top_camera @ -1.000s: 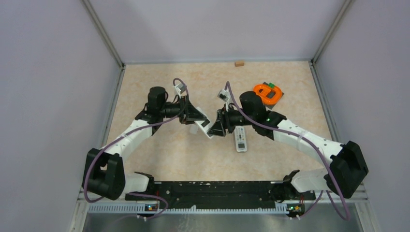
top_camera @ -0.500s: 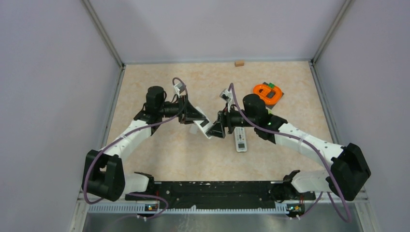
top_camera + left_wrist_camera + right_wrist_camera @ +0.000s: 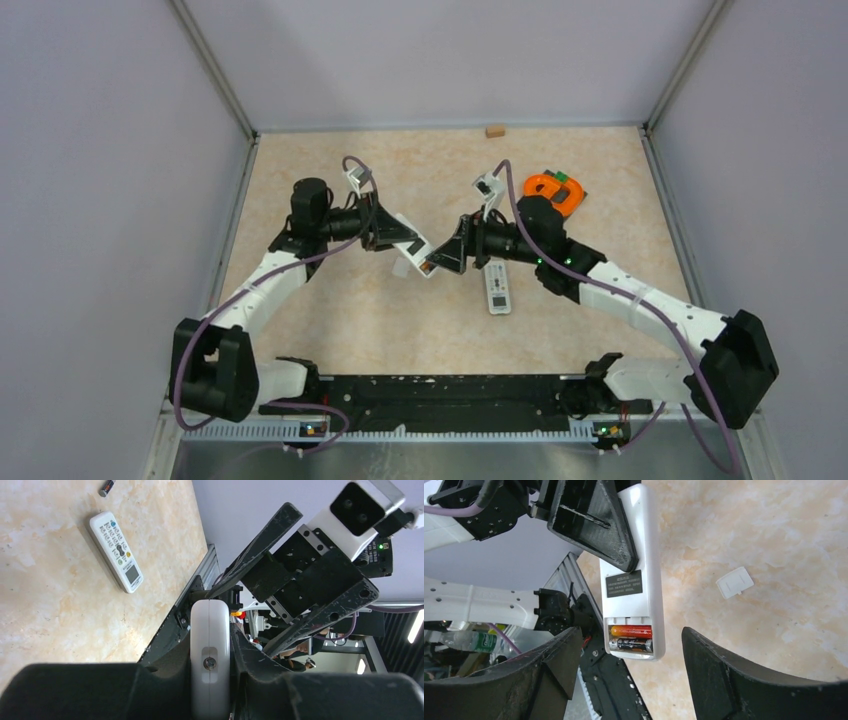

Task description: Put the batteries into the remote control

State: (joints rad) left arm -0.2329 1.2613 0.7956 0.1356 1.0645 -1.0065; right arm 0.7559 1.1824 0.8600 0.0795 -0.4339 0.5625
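Two batteries (image 3: 631,632) seated in remote (image 3: 646,555), between spread right fingers (image 3: 724,680).

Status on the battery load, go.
Left claw shut on white remote. Right claw open at its battery bay, touching nothing. Two batteries seated; bay cover off, lying on the table. Nothing in the way.

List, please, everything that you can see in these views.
Held remote control: 1, white, raised over table, battery bay open.
Batteries: 2, orange-red and black, in that bay.
Battery cover: 1, white, on table.
Second remote control: 1, white, flat on table.
Loose battery: 1, dark, on table.
Ring-shaped item: 1, orange, table's far right.
Small block: 1, tan, by far wall.
Left claw: 1, black, shut on held remote.
Right claw: 1, black, open.
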